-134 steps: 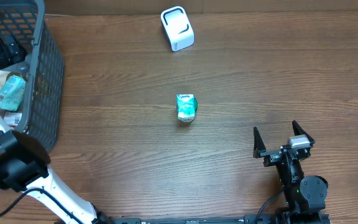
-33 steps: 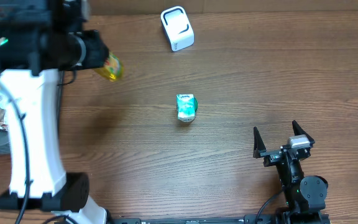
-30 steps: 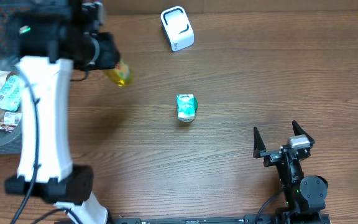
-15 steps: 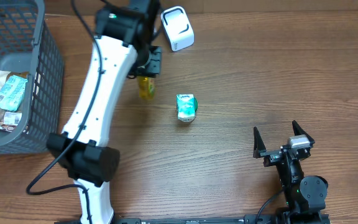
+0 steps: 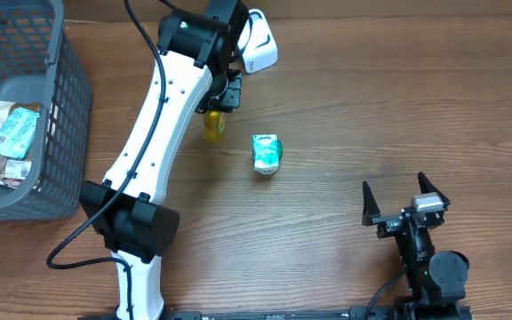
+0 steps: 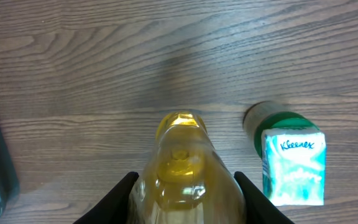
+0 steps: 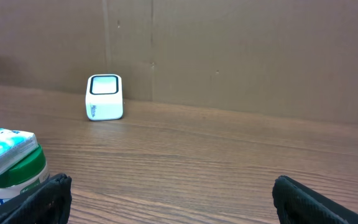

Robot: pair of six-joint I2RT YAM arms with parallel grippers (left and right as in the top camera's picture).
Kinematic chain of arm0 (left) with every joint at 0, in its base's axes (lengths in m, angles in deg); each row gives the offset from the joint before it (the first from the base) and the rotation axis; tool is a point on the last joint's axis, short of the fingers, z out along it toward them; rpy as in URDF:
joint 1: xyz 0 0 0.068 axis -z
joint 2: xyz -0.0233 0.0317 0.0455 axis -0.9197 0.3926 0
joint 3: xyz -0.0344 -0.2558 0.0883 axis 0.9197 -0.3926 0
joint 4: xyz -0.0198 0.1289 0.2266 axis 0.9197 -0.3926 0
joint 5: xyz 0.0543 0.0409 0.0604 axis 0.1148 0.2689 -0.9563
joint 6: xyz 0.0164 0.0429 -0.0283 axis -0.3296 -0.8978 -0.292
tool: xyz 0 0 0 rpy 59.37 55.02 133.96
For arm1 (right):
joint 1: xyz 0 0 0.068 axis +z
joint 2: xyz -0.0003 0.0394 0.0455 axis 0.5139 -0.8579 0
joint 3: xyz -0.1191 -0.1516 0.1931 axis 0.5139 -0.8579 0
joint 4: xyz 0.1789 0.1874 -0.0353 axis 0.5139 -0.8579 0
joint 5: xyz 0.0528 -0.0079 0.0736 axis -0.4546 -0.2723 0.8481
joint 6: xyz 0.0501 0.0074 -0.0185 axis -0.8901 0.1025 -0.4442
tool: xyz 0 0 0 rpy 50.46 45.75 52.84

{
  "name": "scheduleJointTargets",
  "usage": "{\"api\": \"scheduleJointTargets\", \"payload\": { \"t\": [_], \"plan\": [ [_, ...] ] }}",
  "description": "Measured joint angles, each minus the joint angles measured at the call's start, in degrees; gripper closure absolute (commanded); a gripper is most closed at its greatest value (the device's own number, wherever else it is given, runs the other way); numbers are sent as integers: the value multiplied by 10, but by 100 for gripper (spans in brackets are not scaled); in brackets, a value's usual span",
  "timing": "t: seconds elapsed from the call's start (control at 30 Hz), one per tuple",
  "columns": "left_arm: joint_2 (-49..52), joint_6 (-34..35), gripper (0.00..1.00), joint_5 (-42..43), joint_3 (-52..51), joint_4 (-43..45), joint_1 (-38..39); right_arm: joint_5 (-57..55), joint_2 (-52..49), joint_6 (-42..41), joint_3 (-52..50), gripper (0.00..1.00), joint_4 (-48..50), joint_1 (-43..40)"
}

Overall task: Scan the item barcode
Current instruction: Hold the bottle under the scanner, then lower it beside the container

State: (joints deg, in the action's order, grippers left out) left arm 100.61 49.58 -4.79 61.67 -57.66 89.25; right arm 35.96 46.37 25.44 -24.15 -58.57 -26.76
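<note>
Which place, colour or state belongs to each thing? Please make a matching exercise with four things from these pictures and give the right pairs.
Things:
1. bottle
2. tissue pack
3. scanner
4. basket

Descriptions:
A. white, at the far edge of the table
B. grey, at the left, with packets inside
C. yellow, held in the left tool
D. teal, near the middle of the table

Pairs: 1-C, 2-D, 3-A, 4-B
</note>
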Motion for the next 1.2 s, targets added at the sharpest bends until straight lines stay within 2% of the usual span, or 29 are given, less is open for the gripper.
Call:
{"api": "scheduleJointTargets", "payload": {
  "t": [0.53, 0.97, 1.2],
  "plan": [
    [0, 0, 63, -16, -96, 72, -5, 0, 0, 0, 0, 0, 0, 0],
    [0, -11, 64, 84, -212, 200, -7, 0, 0, 0, 0, 0, 0, 0],
    [4, -15, 64, 129, -231, 216, -7, 0, 0, 0, 0, 0, 0, 0]
  ]
}}
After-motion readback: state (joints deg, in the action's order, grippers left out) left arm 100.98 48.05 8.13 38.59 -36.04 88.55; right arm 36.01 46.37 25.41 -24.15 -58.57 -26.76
